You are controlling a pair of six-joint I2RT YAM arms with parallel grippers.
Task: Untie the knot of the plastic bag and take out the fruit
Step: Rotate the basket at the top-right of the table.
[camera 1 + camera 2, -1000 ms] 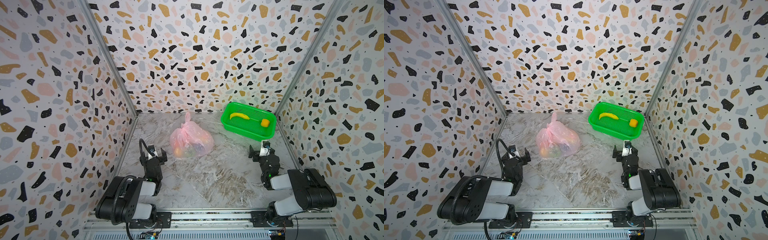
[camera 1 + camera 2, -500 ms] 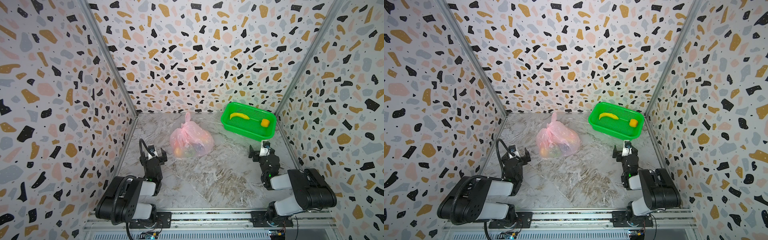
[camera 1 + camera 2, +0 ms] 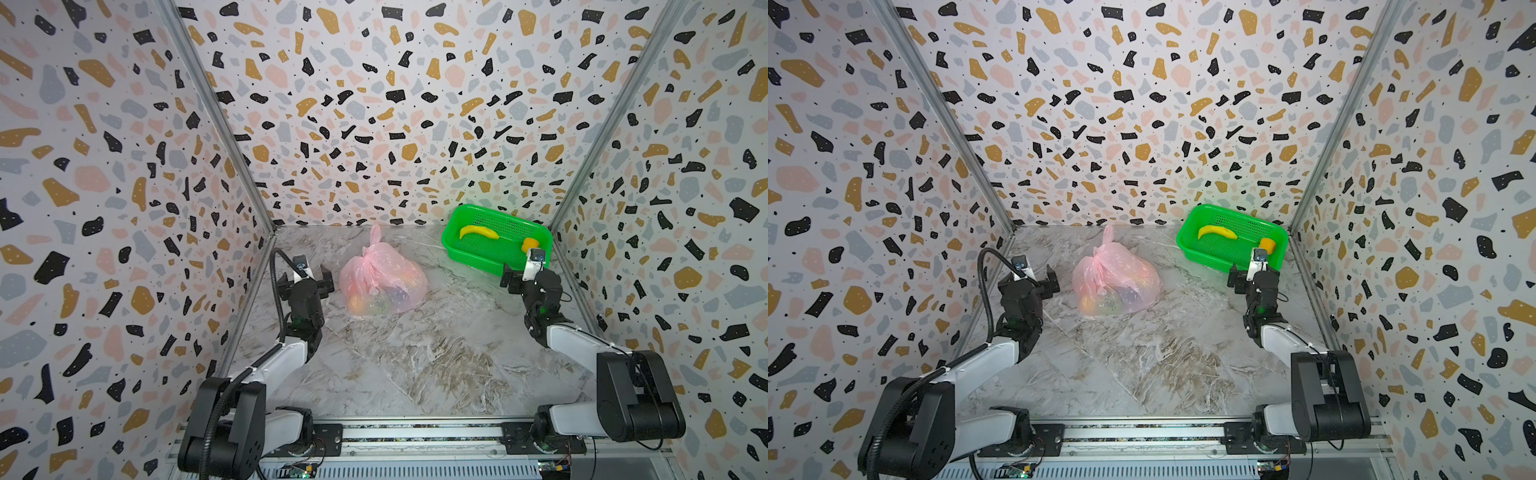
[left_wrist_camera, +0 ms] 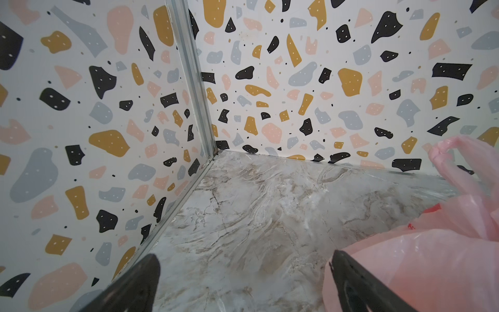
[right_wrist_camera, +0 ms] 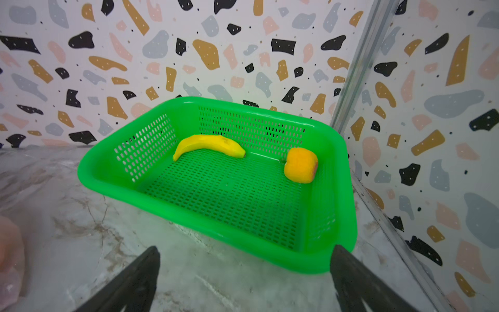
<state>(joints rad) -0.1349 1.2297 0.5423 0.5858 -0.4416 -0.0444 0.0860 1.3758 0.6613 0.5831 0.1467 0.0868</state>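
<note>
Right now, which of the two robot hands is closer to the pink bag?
The left hand, right beside the pink bag; the right hand sits farther off, by the green basket.

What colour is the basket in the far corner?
The basket is bright green, with perforated walls and floor; the right wrist view shows it best.

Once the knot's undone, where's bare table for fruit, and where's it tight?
Free: the marble table in front of the plastic bag, between both arms; the strip between bag and green basket; the basket floor between banana and orange piece. Tight: left gripper beside the bag, right gripper by the basket's near corner.
</note>
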